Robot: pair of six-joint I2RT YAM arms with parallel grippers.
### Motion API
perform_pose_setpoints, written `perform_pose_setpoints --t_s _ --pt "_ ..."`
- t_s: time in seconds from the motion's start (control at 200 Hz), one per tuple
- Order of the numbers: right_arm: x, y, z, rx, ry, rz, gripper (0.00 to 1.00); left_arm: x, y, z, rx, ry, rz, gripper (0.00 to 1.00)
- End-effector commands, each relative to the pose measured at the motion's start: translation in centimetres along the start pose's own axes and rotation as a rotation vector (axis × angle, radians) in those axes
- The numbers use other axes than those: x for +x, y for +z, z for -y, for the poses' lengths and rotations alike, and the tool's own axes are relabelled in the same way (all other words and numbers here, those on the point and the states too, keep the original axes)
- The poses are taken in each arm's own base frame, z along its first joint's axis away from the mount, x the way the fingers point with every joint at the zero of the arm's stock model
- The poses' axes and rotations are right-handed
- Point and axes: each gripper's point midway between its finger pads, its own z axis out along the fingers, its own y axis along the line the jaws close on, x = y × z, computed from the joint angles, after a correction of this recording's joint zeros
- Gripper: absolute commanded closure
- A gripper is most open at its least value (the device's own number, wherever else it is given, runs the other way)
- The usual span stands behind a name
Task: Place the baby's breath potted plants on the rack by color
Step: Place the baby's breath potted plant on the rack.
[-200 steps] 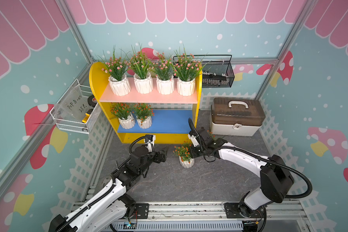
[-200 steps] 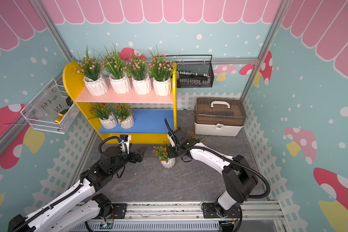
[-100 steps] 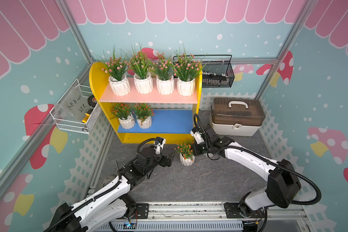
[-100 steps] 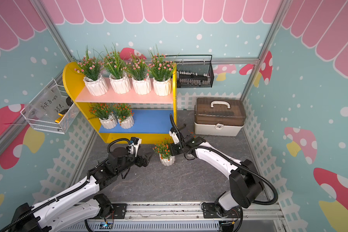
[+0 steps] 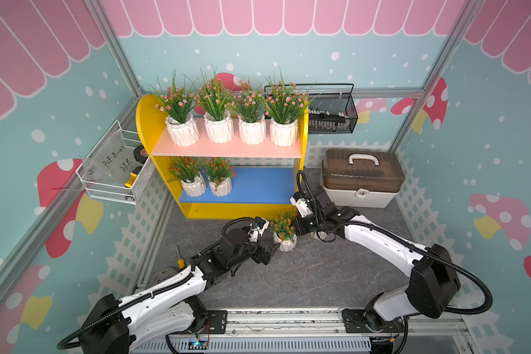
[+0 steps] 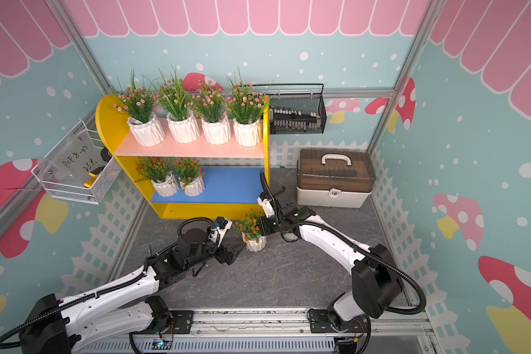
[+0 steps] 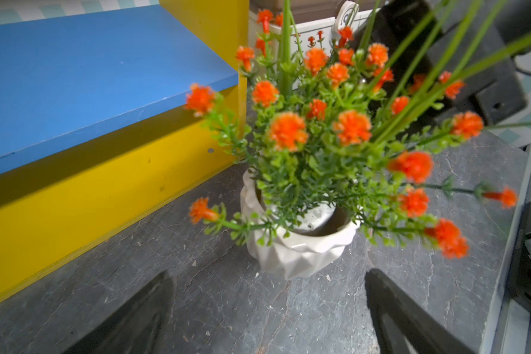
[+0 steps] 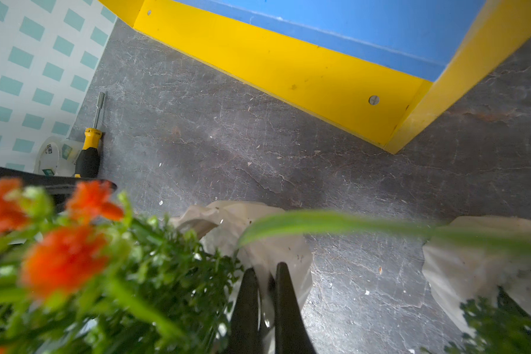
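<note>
Grey stone-look floor (image 5: 313, 275) fills the booth between pastel mushroom walls. Low over it, the right gripper (image 8: 265, 271) has its fingers pressed together on the white rim of an orange-red plant (image 5: 284, 231). It pinches the pot wall rather than the sprigs, which probably keeps the pot upright and the blossoms uncrushed. The pot appears to hang clear of the floor.

At the plant's 8 o'clock in a top view, the left gripper (image 5: 265, 253) is spread wide and holds nothing. Its wrist view shows the fingers (image 7: 141, 315) on either side of the pot, short of touching it. That reads as a handover being set up. The left arm (image 5: 166, 291) seems to have the clearer line to the rack (image 5: 236, 210), at the plant's 11 o'clock.

Further out, two orange-red plants (image 5: 204, 180) occupy the 9 o'clock end of the blue lower board (image 5: 258, 184). Its 3 o'clock half is bare, the likely place for this one. Four pink plants (image 5: 230, 122) fill the pink upper board (image 5: 227, 148).

The right wrist view alone shows a second pot (image 8: 472, 263) clearly, on the floor just beside the held one. In both top views the right arm (image 5: 380, 242) covers nearly all of it. Only the left wrist view shows the gap between the open fingers and the pot.
</note>
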Motion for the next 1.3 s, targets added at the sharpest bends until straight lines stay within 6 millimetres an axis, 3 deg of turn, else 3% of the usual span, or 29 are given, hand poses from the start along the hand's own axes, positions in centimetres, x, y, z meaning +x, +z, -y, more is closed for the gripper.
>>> perform_pose_setpoints --t_s 0.0,0.365,0.675,0.976,1.296 --pt "-3.4 -2.3 -2.7 -0.102 -0.038 0.127 1.0 -2.1 0.5 1.5 0.053 0.035 0.056 0.04" --pt "-2.9 -1.8 -2.9 -0.138 -0.022 0.134 1.0 -3.6 2.6 2.4 0.067 0.057 0.067 0.04" --pt "-2.6 -1.9 -3.2 -0.161 -0.022 0.14 1.0 -3.5 4.0 2.4 0.064 0.052 0.043 0.04" --pt "-2.5 -2.6 -3.5 -0.172 -0.024 0.156 1.0 -3.2 4.6 2.0 0.042 0.054 0.035 0.05" --pt "-2.0 -2.2 -3.6 -0.203 0.0 0.162 1.0 -4.2 4.3 2.2 0.05 0.054 0.08 0.06"
